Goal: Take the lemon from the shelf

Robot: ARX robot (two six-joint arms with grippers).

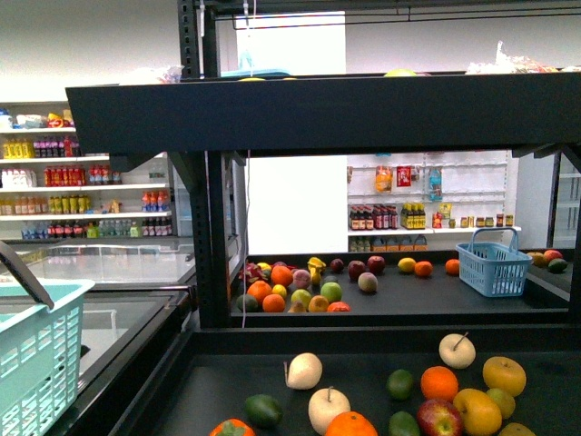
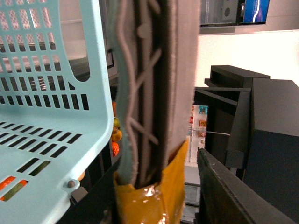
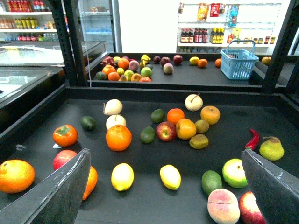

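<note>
1 lemon [image 3: 170, 176] lies on the shelf [image 3: 46, 112] under my right tool [image 3: 165, 151], fingers spread wide; second lemon [image 3: 122, 176] beside it. My left tool [image 2: 152, 93]: closed on the handle of the pale teal basket, holding it.

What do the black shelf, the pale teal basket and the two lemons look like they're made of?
The shelf looks like painted metal, matte black, with rigid straight posts and flat trays. The pale teal basket looks like moulded plastic, slightly glossy, with regular slotted walls. The lemons have smooth, evenly yellow, softly shiny skin; real or plastic replicas, I cannot tell.
</note>
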